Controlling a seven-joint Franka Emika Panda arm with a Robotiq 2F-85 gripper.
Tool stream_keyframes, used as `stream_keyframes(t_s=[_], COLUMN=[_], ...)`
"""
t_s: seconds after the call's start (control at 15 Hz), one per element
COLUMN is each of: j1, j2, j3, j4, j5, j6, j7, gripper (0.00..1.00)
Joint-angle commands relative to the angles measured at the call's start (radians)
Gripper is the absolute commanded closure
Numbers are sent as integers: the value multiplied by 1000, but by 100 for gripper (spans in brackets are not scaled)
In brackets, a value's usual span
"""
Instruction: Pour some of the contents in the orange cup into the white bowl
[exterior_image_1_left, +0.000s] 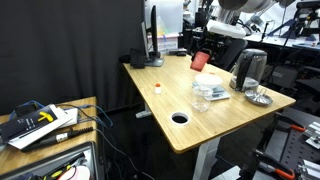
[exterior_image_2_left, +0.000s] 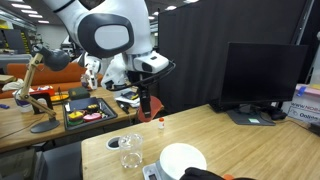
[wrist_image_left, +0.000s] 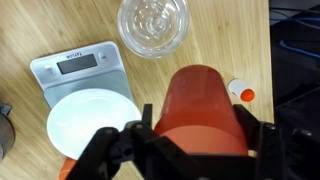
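Wooden tabletop spreads beneath the gripper, whose jaws stand partway apart, clamped on the sides of the orange cup and holding it clear of the wood. In the wrist view the white bowl rests on a grey scale, leftward of the jaws. A clear glass container sits beyond them, and a tiny orange-and-white object lies just rightward.

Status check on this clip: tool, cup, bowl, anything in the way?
Tool shut on orange cup, aloft. White bowl on scale, beside cup. Glass container nearby, not between them.
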Motion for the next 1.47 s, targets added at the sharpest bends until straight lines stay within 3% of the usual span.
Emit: stream_keyframes(t_s=[0.0, 0.2, 0.27, 0.33, 0.73, 0.8, 1.07, 1.4], j1=[-11, -17, -11, -11, -9, -10, -23, -61], j2=[46, 65, 58, 62, 62, 71, 97, 138], j3=[-19, -39, -36, -38, -37, -36, -33, -68], j4=[49, 52, 34, 34, 34, 48, 93, 147], j5=[78, 101, 82, 79, 79, 112, 328, 493], j6=[-56, -67, -38, -37, -36, -51, -131, -183], j7=[49, 122, 81, 88, 88, 71, 0, -9], gripper=[46, 46, 46, 21, 21, 46, 46, 46])
